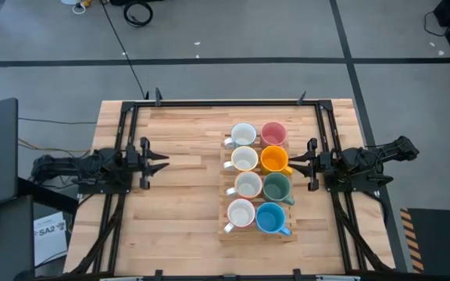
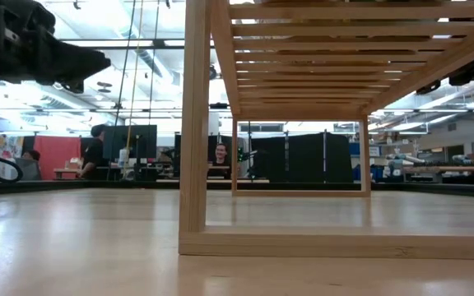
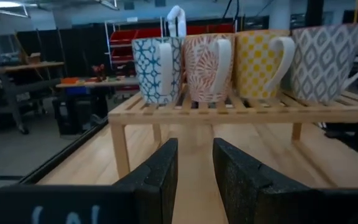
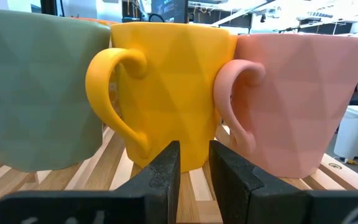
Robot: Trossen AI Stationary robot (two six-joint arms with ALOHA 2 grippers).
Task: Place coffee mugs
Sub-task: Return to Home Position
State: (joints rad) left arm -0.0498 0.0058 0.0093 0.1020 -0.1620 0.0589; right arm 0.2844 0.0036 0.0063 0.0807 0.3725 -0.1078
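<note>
Both tools are released and empty: the left tool (image 1: 159,162) hangs at the middle left of the high view, and the right tool (image 1: 295,162) at the middle right, just beside the low slatted wooden shelf (image 1: 258,235) on the pale wooden desk (image 1: 186,211). Eight round ceramic coffee mugs stand on that shelf, right of centre, in two columns. One column holds four white-lined mugs (image 1: 244,158); the other, top to bottom, holds the pink mug (image 1: 273,133), orange mug (image 1: 274,158), green mug (image 1: 276,186) and blue mug (image 1: 269,218).

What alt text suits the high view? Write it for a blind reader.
Eight mugs fill a wooden rack on the table in two columns: four white mugs left; pink, orange, green and blue right. The left gripper and right gripper rest open at either side, holding nothing.
</note>
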